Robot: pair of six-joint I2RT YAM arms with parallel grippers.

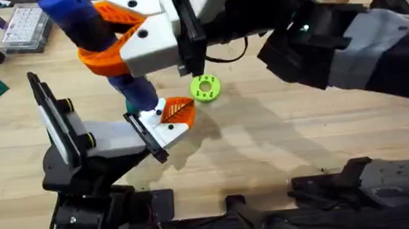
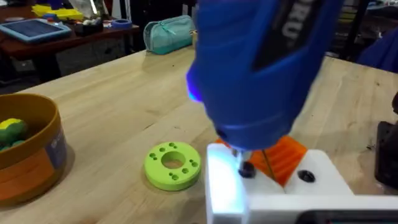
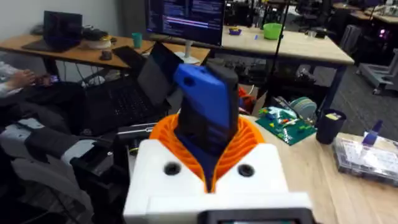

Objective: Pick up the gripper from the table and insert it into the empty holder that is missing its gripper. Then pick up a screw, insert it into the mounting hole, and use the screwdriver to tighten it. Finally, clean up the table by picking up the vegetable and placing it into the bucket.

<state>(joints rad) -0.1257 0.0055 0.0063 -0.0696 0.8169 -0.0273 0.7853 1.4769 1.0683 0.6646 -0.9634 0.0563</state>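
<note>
The screwdriver (image 2: 261, 62) stands over the holder (image 2: 267, 193), its bit down at the mounting hole beside the gripper (image 2: 283, 155). On the table (image 2: 112, 106), a disc (image 2: 173, 165) lies between holder and bucket (image 2: 31, 149)

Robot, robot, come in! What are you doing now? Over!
Right gripper shut on the blue screwdriver. Bit down on the white holder, orange gripper seated there. Green disc beside it, not in the way.
</note>
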